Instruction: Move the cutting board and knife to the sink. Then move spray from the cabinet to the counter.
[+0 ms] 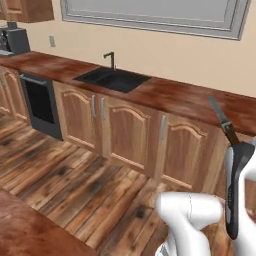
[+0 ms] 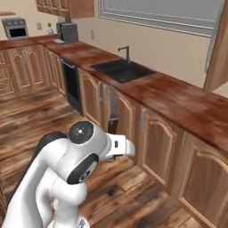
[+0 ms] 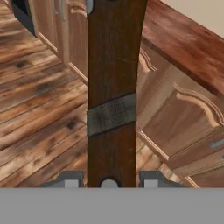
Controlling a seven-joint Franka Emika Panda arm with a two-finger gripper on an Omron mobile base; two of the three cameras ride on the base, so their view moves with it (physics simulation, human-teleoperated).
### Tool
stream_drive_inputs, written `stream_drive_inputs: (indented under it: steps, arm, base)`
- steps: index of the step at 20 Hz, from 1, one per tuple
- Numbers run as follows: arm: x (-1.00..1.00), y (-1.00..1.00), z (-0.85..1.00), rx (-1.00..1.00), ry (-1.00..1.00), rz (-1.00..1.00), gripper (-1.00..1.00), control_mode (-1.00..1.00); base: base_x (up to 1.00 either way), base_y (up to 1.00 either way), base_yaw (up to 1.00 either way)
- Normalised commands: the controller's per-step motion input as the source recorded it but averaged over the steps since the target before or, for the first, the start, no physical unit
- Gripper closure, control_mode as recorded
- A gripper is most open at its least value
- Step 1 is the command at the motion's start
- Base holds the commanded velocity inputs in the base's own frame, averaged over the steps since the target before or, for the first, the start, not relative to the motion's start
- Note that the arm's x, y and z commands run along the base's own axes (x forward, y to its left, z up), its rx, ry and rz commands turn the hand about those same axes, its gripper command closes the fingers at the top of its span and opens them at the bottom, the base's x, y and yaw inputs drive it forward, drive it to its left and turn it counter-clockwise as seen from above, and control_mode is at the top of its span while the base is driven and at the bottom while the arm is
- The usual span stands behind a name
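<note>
The knife (image 1: 223,121) is in the air over the floor in front of the counter (image 1: 175,97), well to the right of the sink (image 1: 112,79), its thin grey blade slanting up and to the left and its dark handle angled down toward the arm. In the hand view the brown handle (image 3: 111,100), with a grey metal band across it, runs straight up from between the two finger tips (image 3: 151,180), so the gripper (image 3: 109,183) is pinching the knife by its handle end. The white arm's dark forearm rises upright at the lower right of the left base view. The black sink basin looks empty, with a slim dark faucet (image 1: 110,59) behind it. Wooden cabinet doors (image 1: 125,132) line the front below the counter.
</note>
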Motion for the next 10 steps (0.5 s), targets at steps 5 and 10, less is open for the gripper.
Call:
stream_drive_inputs:
  steps: [5,10]
  arm:
    - [0.00,0.00,0.00,0.00,0.00,0.00,1.00,1.00]
    - [0.00,0.00,0.00,0.00,0.00,0.00,1.00,1.00]
  base:
    - [1.00,-0.08,0.34]
    - [1.00,-0.01,0.24]
